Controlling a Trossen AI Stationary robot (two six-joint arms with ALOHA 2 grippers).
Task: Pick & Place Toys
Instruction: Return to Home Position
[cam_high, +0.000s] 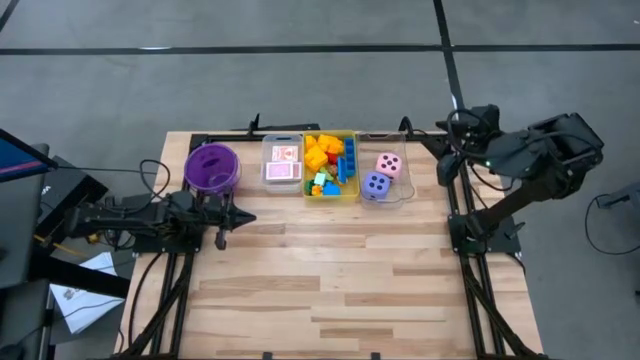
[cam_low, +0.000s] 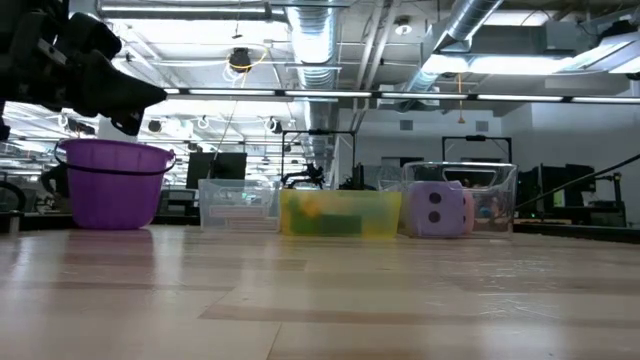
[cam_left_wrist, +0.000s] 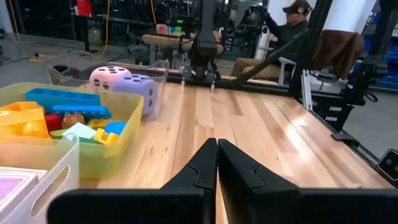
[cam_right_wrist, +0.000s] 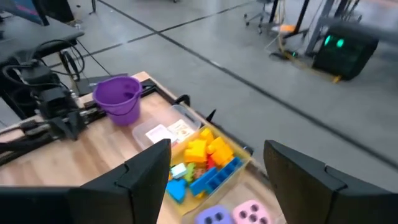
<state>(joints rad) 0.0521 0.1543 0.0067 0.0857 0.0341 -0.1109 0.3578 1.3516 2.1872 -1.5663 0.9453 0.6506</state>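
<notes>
Grey concrete floor (cam_high: 300, 90), exposed ceiling ducts (cam_low: 316, 45) overhead.

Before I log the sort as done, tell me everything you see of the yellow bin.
The yellow bin is a translucent, plastic-looking rectangular tub, open-topped and upright, at the table's far edge, close between the clear card bin and the clear dice bin. Yellow, orange, blue, green and red blocks fill it.

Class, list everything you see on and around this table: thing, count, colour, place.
Bucket: one, purple, left end of the row.
Playing cards: count unclear, red-and-white, in left clear bin.
Building blocks: many, mixed colours, in yellow bin.
Pink die: one, in right clear bin.
Purple die: one, same bin.
Table: one, pale wood.
Person: one, seated beyond the table.
Left gripper: shut, near bucket.
Right gripper: open, raised by table's right edge.
</notes>
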